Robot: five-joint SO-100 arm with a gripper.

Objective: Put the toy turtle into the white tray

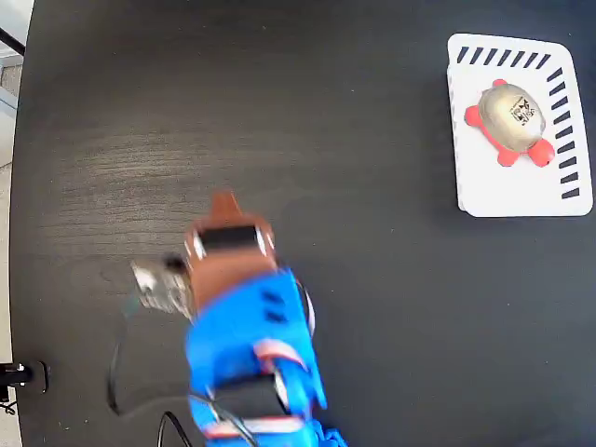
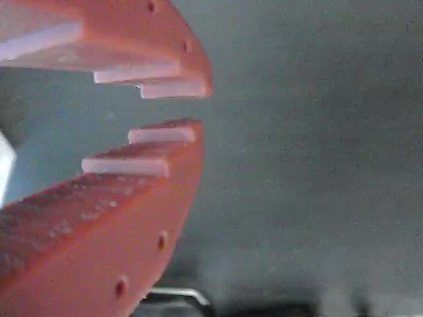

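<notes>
At the bottom of the fixed view sits the blue arm point(image 1: 251, 354), blurred, with its orange-brown claw point(image 1: 226, 207) pointing up the picture over the black table point(image 1: 279, 112). Claw holds nothing. The wrist view shows the gripper point(image 2: 175, 109) close up: two red fingers point(image 2: 99, 224) with pale stepped pads, tips parted by a narrow gap, only dark table behind them. So jaws slightly apart, empty.

Beside the arm, on its left in the fixed view, a small grey part and a thin black cable point(image 1: 116, 372) belong to the arm. Nature of the grey part unclear because of blur.

Key relation: the toy turtle point(image 1: 507, 116) lies well apart from the claw, up and far to the right in the fixed view. It already rests inside the white tray point(image 1: 484, 196), wholly within the rim, shell up, sticker showing. Its long axis runs diagonally, upper left to lower right, red feet sticking out at both ends. Which end is the head cannot be told. The tray's black slots run along its top and right edges; turtle touches neither row.

Judgement: the placement looks done; no further grasp seems needed, only parking the arm.

View difference: only the fixed view shows turtle and tray; the wrist view shows neither for certain, though a white sliver at its left edge cannot be identified. Only the wrist view resolves the jaw gap.
</notes>
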